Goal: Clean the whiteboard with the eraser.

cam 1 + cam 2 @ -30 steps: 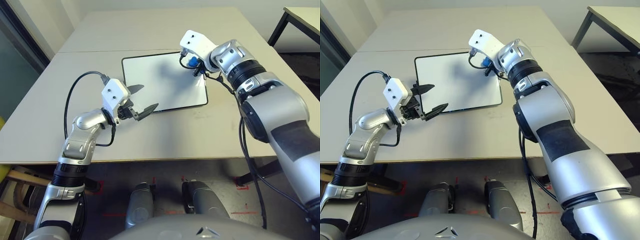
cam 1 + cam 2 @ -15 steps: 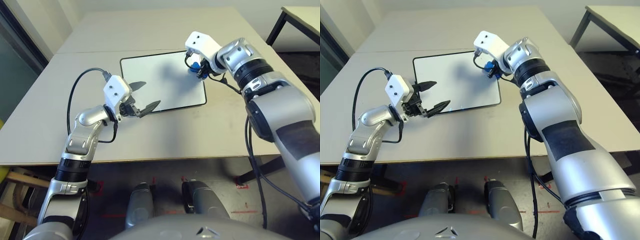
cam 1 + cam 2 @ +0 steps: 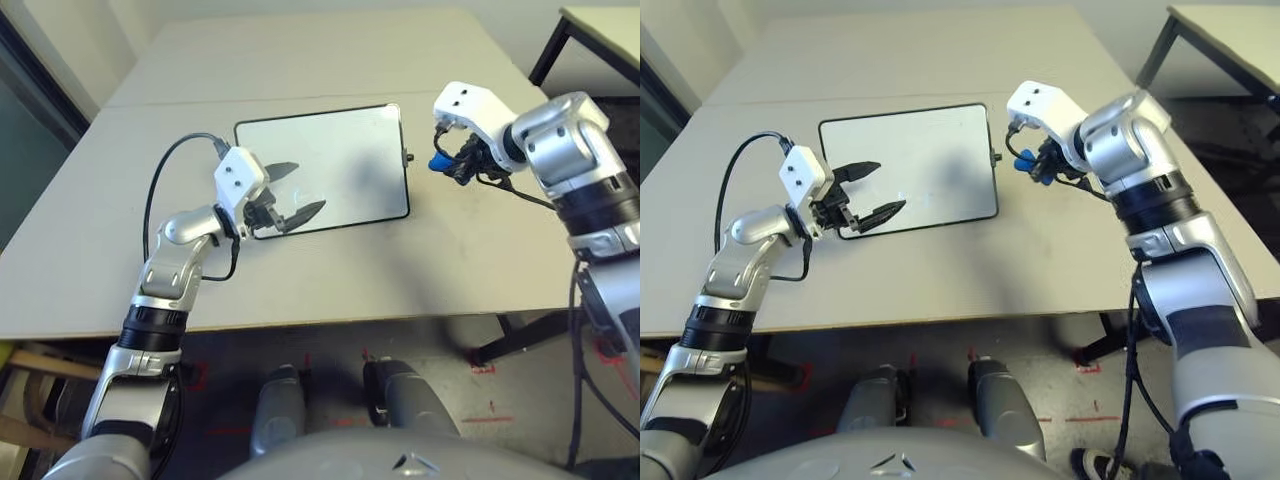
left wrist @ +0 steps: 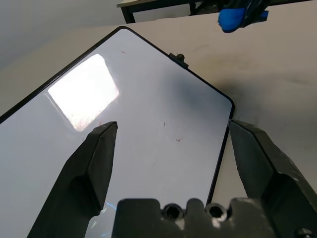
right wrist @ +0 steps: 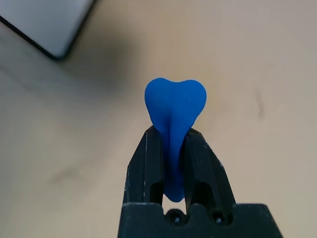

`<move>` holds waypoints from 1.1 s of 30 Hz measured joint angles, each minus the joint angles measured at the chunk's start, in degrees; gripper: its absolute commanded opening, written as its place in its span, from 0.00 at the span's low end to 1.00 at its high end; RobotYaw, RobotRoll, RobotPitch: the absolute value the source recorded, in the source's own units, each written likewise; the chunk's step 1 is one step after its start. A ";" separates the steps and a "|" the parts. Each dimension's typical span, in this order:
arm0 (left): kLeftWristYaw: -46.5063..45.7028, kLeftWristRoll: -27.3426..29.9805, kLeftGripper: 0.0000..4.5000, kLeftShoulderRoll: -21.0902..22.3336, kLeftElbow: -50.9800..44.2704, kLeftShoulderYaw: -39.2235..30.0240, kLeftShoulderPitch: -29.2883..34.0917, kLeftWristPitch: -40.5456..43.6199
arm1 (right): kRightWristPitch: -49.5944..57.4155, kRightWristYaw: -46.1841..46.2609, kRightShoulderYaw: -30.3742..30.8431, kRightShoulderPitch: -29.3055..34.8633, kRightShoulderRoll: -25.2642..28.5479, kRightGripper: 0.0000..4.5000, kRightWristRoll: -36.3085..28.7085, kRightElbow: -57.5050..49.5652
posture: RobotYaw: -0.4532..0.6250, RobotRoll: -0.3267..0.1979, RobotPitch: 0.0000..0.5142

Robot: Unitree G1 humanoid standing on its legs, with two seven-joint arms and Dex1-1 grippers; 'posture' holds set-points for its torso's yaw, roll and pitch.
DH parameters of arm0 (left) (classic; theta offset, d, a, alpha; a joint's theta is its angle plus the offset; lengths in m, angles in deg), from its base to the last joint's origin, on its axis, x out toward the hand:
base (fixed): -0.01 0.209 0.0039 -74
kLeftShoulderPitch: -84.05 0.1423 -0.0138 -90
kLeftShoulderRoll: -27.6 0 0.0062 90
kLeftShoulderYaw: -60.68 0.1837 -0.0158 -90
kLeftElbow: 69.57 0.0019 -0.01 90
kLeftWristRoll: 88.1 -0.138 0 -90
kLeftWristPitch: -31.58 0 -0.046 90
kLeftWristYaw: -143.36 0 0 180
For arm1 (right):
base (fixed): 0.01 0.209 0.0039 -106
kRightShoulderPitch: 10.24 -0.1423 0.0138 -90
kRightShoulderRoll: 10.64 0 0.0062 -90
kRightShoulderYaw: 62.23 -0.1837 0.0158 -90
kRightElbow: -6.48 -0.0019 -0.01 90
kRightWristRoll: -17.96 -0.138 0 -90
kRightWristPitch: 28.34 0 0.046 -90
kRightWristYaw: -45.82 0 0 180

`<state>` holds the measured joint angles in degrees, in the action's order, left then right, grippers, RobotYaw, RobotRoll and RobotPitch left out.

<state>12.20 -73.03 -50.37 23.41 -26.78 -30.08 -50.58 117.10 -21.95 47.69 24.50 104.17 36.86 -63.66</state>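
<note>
Right wrist view: your right gripper (image 5: 173,136) pinches the blue bone-shaped eraser (image 5: 174,101) at its waist, probably soft and light; keep that hold. Left eye view: your left gripper (image 3: 300,190) spreads at nine o'clock over the black-framed whiteboard (image 3: 340,165).

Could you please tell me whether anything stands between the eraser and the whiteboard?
Nothing visible does: the right hand holds the blue eraser off the right side of the whiteboard, with only bare table between.

Blue eraser (image 3: 1024,160) right of the whiteboard (image 3: 915,165)
</note>
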 measured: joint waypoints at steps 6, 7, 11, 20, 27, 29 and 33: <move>0.14 -0.17 1.00 0.13 0.36 -0.01 -0.21 -0.34 | -4.59 6.15 -0.53 -1.39 -2.91 0.08 -2.03 14.22 | 0.30 0.62 0.13; 0.14 -0.17 1.00 0.16 0.35 -0.01 -0.26 -0.37 | -5.76 7.27 -0.55 -1.96 -3.84 0.08 -2.26 16.61 | 0.31 0.62 0.13; 0.11 -0.19 1.00 0.83 0.15 -0.16 -0.21 -0.37 | -10.69 11.50 -1.48 -5.57 -7.69 0.08 -3.45 27.10 | 0.33 0.62 0.13; -0.66 0.00 1.00 3.62 -2.57 -2.29 2.05 1.06 | -18.53 16.64 -2.56 -9.03 -12.00 0.08 -4.10 42.34 | 0.36 0.62 0.14; -1.07 0.60 1.00 4.04 -4.39 -3.57 2.33 2.58 | -20.11 19.91 -4.19 -9.69 -13.07 0.31 -4.58 46.93 | 0.35 0.62 0.15; -1.36 0.69 1.00 4.40 -4.40 -4.13 2.33 3.13 | -19.90 20.99 -5.35 -9.88 -13.08 0.48 -4.83 47.43 | 0.35 0.62 0.15; -2.67 1.77 1.00 4.42 -4.36 -6.16 2.12 4.73 | -20.19 20.80 -7.92 -9.95 -12.09 0.81 -6.92 46.77 | 0.34 0.62 0.17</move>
<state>9.54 -71.26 -45.95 19.05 -32.94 -27.96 -45.85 96.91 -1.15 39.77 14.56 92.08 29.94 -16.89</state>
